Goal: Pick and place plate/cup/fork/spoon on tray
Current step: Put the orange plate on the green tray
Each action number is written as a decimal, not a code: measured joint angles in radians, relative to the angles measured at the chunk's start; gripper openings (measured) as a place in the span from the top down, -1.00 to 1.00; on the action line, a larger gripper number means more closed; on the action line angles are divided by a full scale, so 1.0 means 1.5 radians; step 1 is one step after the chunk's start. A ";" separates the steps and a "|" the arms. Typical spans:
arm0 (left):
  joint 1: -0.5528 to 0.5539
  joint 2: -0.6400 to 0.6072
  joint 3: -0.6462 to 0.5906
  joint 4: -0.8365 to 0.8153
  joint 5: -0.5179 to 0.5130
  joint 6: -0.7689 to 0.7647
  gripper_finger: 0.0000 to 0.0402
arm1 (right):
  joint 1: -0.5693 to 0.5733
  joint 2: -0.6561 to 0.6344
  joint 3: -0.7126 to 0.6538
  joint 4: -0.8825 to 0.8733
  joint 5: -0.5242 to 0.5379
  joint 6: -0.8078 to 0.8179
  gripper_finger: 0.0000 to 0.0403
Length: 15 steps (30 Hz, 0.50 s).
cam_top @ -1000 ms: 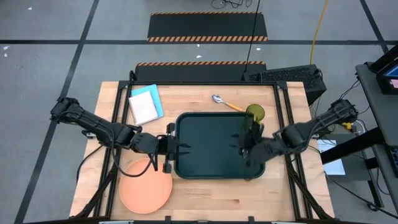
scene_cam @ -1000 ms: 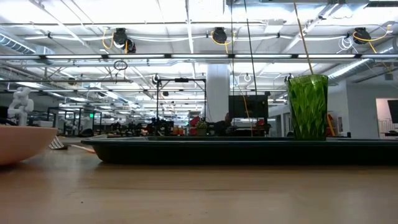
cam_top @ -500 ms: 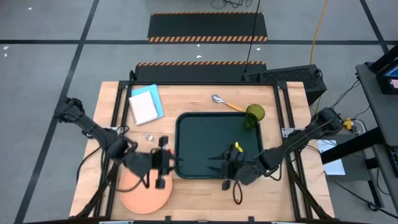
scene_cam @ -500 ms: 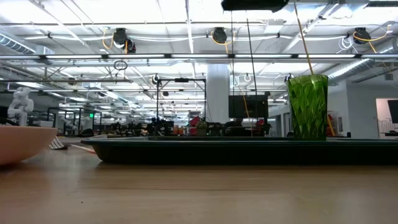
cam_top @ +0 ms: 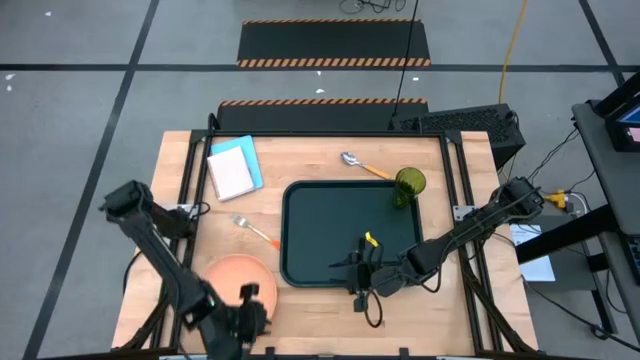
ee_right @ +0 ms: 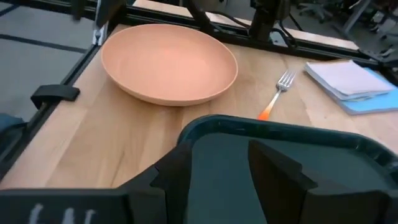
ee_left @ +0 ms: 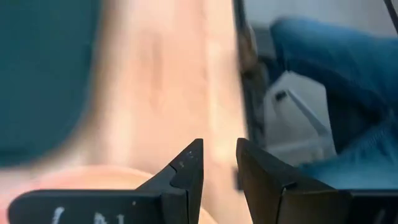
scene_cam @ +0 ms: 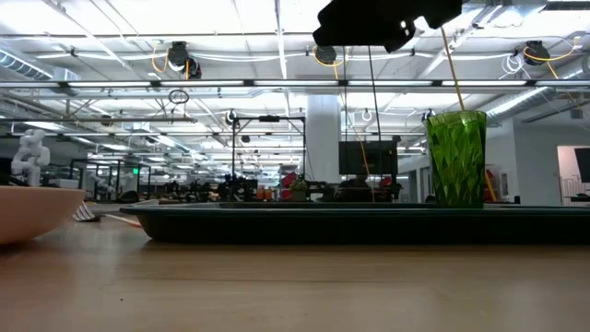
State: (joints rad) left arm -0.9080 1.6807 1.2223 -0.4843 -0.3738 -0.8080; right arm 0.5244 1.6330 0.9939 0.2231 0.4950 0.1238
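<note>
The salmon plate (cam_top: 228, 283) rests on the wooden table at the near left, also in the right wrist view (ee_right: 168, 59). The dark tray (cam_top: 300, 205) lies mid-table. The green cup (cam_top: 409, 185) stands at the tray's far right corner. The spoon (cam_top: 360, 165) lies beyond the tray. The fork (cam_top: 256, 233) lies left of it. My left gripper (cam_top: 247, 318) hovers over the plate's near right rim, fingers a narrow gap apart (ee_left: 219, 168), empty. My right gripper (cam_top: 350, 270) is open and empty over the tray's near edge (ee_right: 217, 155).
A blue and white notebook (cam_top: 235, 168) lies at the far left. The table's near edge is close under my left gripper. A person's blue trouser leg (ee_left: 336, 68) shows beyond the table's edge. Bare wood lies between plate and tray.
My left gripper has swung from the tray's left edge toward the table's near edge, ending over the plate's near rim and uncovering the fork. My right gripper has gone from the tray's right side toward the left and near, to the tray's near edge.
</note>
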 joint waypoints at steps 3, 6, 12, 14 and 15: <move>-0.025 0.050 0.031 -0.008 0.018 -0.034 0.51 | 0.005 -0.001 0.000 -0.002 -0.001 0.004 0.24; -0.041 0.093 0.070 -0.025 0.022 -0.062 0.51 | 0.012 -0.001 0.000 -0.008 -0.001 0.004 0.24; -0.065 0.170 0.159 -0.081 0.024 -0.108 0.51 | 0.029 -0.001 0.000 -0.012 -0.003 0.019 0.24; -0.072 0.190 0.179 -0.115 0.024 -0.133 0.51 | 0.036 -0.001 0.000 -0.012 -0.006 0.019 0.24; -0.074 0.197 0.186 -0.135 0.023 -0.147 0.51 | 0.039 -0.001 0.000 -0.012 -0.012 0.017 0.24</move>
State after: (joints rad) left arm -1.0191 1.9762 1.5014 -0.6866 -0.3387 -1.0277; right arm 0.5824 1.6314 0.9939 0.2047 0.4771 0.1498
